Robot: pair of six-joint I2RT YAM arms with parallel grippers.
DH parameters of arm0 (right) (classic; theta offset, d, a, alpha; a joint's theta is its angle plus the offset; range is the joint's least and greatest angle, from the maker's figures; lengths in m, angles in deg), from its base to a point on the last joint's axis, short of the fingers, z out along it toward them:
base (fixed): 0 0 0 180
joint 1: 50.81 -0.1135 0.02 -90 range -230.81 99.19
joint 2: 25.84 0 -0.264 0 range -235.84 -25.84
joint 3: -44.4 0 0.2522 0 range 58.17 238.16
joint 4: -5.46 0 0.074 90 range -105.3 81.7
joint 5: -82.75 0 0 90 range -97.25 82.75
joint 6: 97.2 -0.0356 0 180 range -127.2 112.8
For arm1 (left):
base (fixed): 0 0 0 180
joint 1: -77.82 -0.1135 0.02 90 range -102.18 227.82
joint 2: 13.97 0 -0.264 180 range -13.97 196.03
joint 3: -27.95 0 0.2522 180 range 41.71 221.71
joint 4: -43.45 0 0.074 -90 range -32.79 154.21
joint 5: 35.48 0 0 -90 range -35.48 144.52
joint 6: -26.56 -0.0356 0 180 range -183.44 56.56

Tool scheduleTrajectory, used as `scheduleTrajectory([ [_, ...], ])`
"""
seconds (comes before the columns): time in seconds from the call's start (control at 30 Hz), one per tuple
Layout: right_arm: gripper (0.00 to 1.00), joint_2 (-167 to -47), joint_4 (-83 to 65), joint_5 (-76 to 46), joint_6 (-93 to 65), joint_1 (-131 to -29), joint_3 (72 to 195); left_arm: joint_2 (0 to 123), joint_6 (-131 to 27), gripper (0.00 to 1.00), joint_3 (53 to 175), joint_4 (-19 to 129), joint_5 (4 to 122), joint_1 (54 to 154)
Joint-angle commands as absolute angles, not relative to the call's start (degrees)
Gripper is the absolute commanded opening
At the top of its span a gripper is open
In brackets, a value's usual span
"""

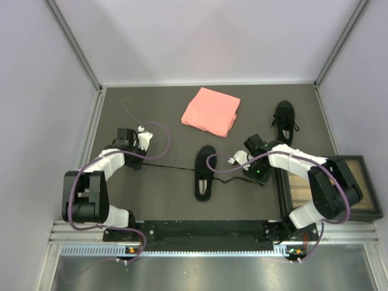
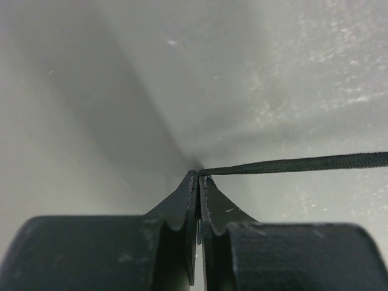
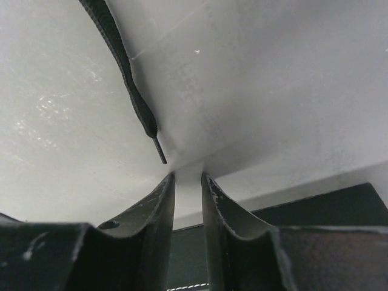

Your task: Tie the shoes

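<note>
Near shoe (image 1: 205, 173) lay mid-tabletop (image 1: 157, 200), between the two arms, its length running front to back. Far shoe (image 1: 285, 121) lay well apart, toward the right rear corner, just right of the pink cloth (image 1: 211, 111). Dark box (image 1: 364, 182) sat at the right edge, beside the right arm.

Left claw (image 2: 199, 176): jaws all but closed, only a hairline gap between them. The taut lace (image 2: 303, 162) met the very tips and ran straight off to the right. It appeared pinched there, though the wrist view was too tight to be sure how firmly. In the top view the same lace drew a thin straight line from the left arm across to the near shoe.

Right claw (image 3: 188, 176): jaws narrowly apart, nothing between them, held low over the tabletop. The slack lace (image 3: 124, 73) came down from the upper left of that view. Its hard tip ended just above the left finger (image 3: 159, 206) without touching it. In the top view this arm sat just right of the near shoe, with a curl of lace between them.
</note>
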State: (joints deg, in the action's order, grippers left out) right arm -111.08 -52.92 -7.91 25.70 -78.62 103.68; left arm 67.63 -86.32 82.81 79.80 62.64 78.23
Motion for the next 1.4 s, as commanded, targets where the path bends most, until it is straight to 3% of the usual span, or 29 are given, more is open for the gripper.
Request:
scheduleTrajectory([
  [0.0,0.26,-113.2,-52.51,-10.06,25.5,-78.49,106.59,69.26,-87.35,0.12,85.12,81.82,64.36,79.84],
  [0.2,0.36,-112.68,-54.87,-12.87,24.53,-78.58,109.4,71.11,-88.05,0.32,86.44,84.02,65.24,80.55],
  [0.23,0.43,-112.07,-55.32,-13.48,24.09,-78.58,109.93,70.76,-88.23,0.39,86.7,84.63,65.68,80.55],
  [0.47,0.72,-102.58,-59.45,-18.84,21.8,-76.12,118.61,65.23,-89.89,0.58,90.83,89.8,69.97,80.2],
  [0.57,0.98,-97.05,-59.1,-19.37,21.28,-74.89,121.17,60.31,-91.12,0.68,93.21,91.84,73.4,79.76],
  [0.6,0.99,-95.82,-58.93,-19.55,21.1,-74.63,121.7,57.51,-91.39,0.74,94.08,92.8,75.85,79.76],
  [0.7,0.99,-90.81,-57.17,-20.25,19.61,-73.75,123.2,52.15,-91.57,0.78,94.7,92.9,79.38,79.76],
  [0.93,0.99,-77.63,-47.95,-25.24,14.52,-73.66,123.29,36.67,-89.27,0.81,86.11,78.96,83.15,79.76],
  [1.07,0.99,-72.43,-40.83,-33.07,9.95,-73.66,119.79,32.43,-102.96,0.98,82.93,81.71,95.19,80.19],
  [1.17,0.99,-74.61,-45.81,-39.04,17.19,-73.66,119.95,35.24,-111.07,0.97,83.89,87.52,102.14,82.02],
  [1.23,0.99,-78.48,-50.39,-39.85,18.11,-73.66,121.17,39.8,-112.99,0.94,84.94,88.76,99.89,85.54],
  [1.37,0.99,-83.23,-52.95,-39.69,17.69,-73.66,121.62,51.21,-121.08,0.78,87.23,94.91,93.21,96.7],
])
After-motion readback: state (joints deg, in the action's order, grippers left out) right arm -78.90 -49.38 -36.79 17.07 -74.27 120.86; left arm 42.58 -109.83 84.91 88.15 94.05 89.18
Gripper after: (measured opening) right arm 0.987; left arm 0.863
